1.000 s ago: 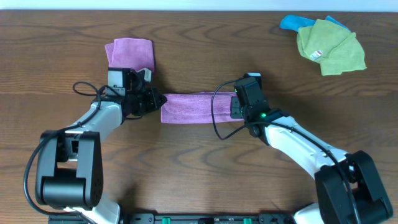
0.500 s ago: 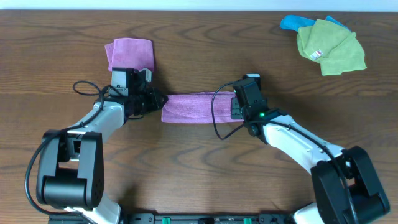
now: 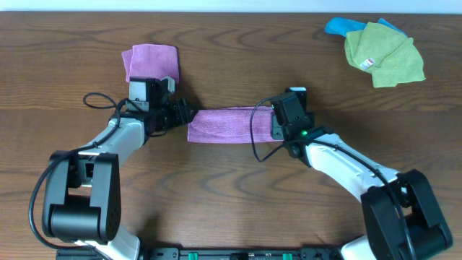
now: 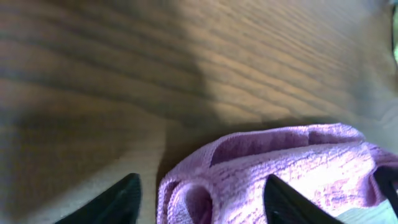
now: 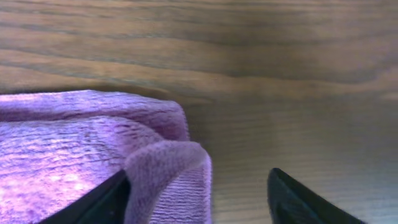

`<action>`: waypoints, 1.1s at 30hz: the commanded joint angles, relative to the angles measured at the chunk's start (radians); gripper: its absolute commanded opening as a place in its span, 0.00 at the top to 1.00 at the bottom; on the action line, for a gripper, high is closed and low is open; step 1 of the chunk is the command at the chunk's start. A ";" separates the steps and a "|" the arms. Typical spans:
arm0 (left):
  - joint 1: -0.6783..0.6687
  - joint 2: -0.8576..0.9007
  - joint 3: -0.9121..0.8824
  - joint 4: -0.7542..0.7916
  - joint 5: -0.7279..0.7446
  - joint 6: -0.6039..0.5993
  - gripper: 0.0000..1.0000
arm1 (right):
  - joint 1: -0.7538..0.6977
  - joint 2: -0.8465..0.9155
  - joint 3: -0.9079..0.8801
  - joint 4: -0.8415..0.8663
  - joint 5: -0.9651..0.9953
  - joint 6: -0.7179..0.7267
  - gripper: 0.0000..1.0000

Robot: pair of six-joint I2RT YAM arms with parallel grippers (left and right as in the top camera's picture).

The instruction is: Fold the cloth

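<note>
Only overhead shows the cloth [image 3: 229, 124] lying between left tool [image 3: 183, 115] and right tool [image 3: 275, 124]

Overhead: high, straight down, most of the table [image 3: 231, 188] in frame. Left wrist: low, very close, grazing the wood toward one end of the cloth [image 4: 323, 162]. Right wrist: likewise, opposite end. Cloth [image 3: 227, 124] common to all three.

This looks like a robotics lab bench. A left arm [image 3: 119, 137] and a right arm [image 3: 339, 160], each trailing a looped black cable, rise from a base rail [image 3: 231, 254] at the near edge of a dark wood-grain table [image 3: 238, 195]. Spare cloths [image 3: 382, 54] are heaped at a far corner.
</note>
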 commanded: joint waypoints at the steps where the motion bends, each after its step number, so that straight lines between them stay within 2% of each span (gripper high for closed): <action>1: -0.002 -0.006 0.023 0.001 -0.010 0.003 0.32 | -0.008 0.006 -0.002 -0.017 0.069 0.005 0.26; 6: -0.002 -0.006 0.048 0.000 -0.005 -0.006 0.31 | -0.009 0.006 -0.002 -0.019 0.114 0.024 0.23; 15: -0.002 -0.006 0.098 0.000 0.108 -0.051 0.31 | -0.027 0.006 -0.002 0.076 0.114 0.031 0.20; 21: -0.002 -0.006 0.101 0.000 0.146 -0.057 0.30 | -0.026 0.001 0.013 0.094 -0.014 0.046 0.15; 26: -0.002 -0.006 0.101 0.001 0.146 -0.060 0.30 | -0.026 -0.016 0.013 0.042 -0.087 0.099 0.10; 33: -0.002 -0.006 0.101 0.010 0.162 -0.106 0.27 | -0.025 -0.109 0.014 -0.032 -0.160 0.198 0.08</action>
